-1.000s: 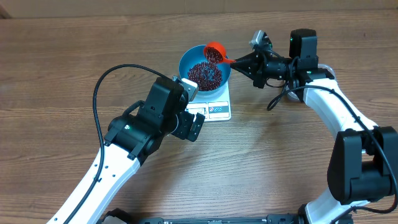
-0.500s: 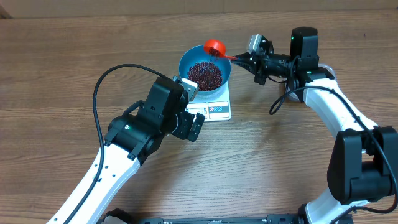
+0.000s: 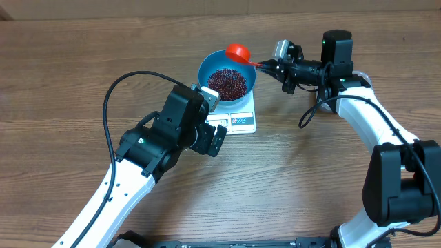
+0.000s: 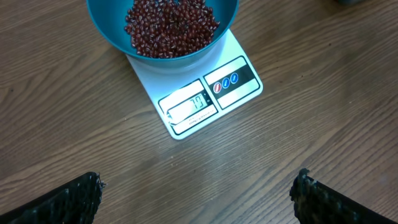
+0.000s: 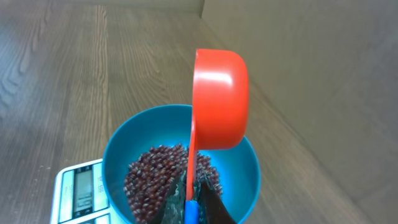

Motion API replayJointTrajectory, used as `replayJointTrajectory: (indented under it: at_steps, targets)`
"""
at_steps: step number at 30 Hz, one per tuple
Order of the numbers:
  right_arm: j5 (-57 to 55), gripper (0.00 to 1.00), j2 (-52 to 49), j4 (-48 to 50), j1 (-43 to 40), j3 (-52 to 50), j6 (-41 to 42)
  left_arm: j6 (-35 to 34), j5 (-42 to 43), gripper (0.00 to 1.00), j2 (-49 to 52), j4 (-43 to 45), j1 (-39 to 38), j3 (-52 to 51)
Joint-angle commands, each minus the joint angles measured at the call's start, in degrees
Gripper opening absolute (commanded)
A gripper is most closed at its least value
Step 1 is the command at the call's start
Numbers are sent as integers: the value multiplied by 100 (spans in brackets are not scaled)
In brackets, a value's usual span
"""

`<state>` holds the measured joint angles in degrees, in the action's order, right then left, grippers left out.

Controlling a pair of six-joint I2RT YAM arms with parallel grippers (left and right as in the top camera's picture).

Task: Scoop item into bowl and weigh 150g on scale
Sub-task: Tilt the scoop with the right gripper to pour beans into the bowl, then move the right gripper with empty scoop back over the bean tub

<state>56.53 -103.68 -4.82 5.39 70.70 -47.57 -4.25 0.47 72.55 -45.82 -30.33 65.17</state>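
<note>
- Orange-red scoop [image 3: 238,52], clenched by right gripper [image 3: 278,67], hung over far rim of blue bowl [image 3: 204,69], handle running rightward.
- Left gripper [image 4: 196,190] stood spread, empty, nearside of scale [image 4: 208,93].

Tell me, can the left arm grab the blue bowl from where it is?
Probably yes. The open left end effector faces the blue bowl on the scale, with the scale's display panel and bare table between. The red scoop in the right end effector hangs over the far rim.
</note>
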Motion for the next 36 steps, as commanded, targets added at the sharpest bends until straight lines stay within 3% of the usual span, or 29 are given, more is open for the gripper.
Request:
replayJointTrajectory:
  at_steps: [1, 7, 15, 22, 29, 36]
  targets:
    - [-87, 4, -39, 24, 4, -13, 656, 87, 46, 99, 33, -2, 4, -22]
    - [-837, 4, -26, 170, -11, 28, 2124, 87, 46, 99, 33, -2, 4, -22]
    - [-1062, 4, 479, 74, -225, 68, 3156, 87, 46, 99, 33, -2, 4, -22]
    - [-1139, 4, 1132, -695, -654, 68, 3268, 87, 46, 99, 33, -2, 4, -22]
    - [-2754, 4, 1357, -1679, -1058, 68, 3906, 87, 46, 100, 33, -2, 4, -22]
    - [-3976, 4, 1434, -2194, -1078, 68, 3928, 87, 46, 99, 33, -2, 4, -22]
